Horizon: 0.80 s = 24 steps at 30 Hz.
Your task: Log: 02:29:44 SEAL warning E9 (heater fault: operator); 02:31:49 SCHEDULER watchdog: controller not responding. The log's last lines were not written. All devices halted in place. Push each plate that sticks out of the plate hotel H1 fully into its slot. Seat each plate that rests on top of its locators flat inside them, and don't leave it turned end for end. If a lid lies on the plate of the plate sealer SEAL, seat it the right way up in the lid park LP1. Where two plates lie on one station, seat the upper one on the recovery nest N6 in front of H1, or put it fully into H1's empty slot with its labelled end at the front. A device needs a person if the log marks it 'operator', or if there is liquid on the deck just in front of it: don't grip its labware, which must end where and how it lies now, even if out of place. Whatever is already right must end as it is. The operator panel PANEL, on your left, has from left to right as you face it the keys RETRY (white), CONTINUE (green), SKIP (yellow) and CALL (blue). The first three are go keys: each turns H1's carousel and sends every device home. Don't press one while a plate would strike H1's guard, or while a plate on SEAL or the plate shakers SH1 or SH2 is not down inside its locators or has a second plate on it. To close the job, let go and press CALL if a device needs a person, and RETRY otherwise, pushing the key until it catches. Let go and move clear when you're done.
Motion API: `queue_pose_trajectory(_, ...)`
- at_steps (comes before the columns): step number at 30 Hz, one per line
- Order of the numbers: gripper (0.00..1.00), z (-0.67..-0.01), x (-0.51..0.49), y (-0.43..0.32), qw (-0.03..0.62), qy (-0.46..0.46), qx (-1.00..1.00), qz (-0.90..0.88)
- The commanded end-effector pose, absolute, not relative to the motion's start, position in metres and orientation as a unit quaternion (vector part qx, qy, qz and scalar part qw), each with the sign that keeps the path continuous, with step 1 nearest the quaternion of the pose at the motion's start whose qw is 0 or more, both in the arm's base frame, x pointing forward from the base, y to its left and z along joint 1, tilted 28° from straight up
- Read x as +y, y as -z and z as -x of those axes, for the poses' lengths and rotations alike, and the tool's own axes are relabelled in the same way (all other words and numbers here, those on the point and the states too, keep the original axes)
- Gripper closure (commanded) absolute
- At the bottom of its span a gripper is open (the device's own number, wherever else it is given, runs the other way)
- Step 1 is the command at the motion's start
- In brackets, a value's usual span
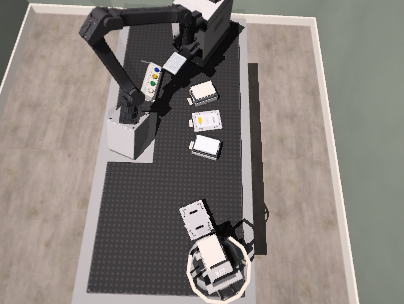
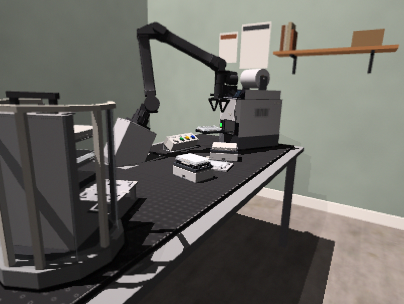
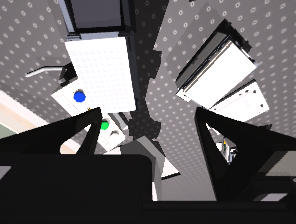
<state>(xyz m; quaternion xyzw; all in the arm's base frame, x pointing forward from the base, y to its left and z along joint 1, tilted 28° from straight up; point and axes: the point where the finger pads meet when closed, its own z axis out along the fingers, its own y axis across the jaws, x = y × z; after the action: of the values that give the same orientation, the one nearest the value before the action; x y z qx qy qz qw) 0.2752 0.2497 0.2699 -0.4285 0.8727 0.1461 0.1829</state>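
Single arm raised high, gripper wide open and empty

Arm (image 2: 180,42) rises steeply from its base, bends sharply at the elbow, then reaches out sloping downward. Wrist drops straight down. Gripper (image 2: 218,104) points downward, hanging in the air; dark tapered fingers spread fully apart, nothing between them.

The desk (image 1: 95,210) has a dark perforated top. On it stand the sealer (image 1: 217,22) at the far end, the key panel (image 1: 151,81) beside the arm's pedestal (image 1: 125,137), three plate stations in a row (image 1: 204,93) (image 1: 207,120) (image 1: 206,146), a nest (image 1: 196,217) and the hotel (image 1: 217,270).
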Motion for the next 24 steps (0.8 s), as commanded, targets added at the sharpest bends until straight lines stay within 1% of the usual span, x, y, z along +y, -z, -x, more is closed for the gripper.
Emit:
queue_pose_trajectory(1, 0.0, -0.265, 0.26, -0.29, 0.204, -0.16, 0.883, 0.392)
queue_pose_trajectory(4, 0.0, -0.253, 0.262, -0.284, 0.203, -0.148, 0.864, 0.436)
queue_pose_trajectory(8, 0.0, -0.245, 0.271, -0.292, 0.223, -0.135, 0.825, 0.501)
queue_pose_trajectory(9, 0.0, -0.24, 0.271, -0.285, 0.219, -0.131, 0.821, 0.51)
queue_pose_trajectory(12, 0.0, -0.236, 0.272, -0.284, 0.217, -0.131, 0.822, 0.51)
queue_pose_trajectory(13, 0.0, -0.237, 0.276, -0.299, 0.229, -0.134, 0.819, 0.51)
queue_pose_trajectory(15, 0.0, -0.227, 0.276, -0.284, 0.214, -0.133, 0.828, 0.501)
queue_pose_trajectory(24, 0.0, -0.202, 0.291, -0.29, 0.219, -0.137, 0.826, 0.5)
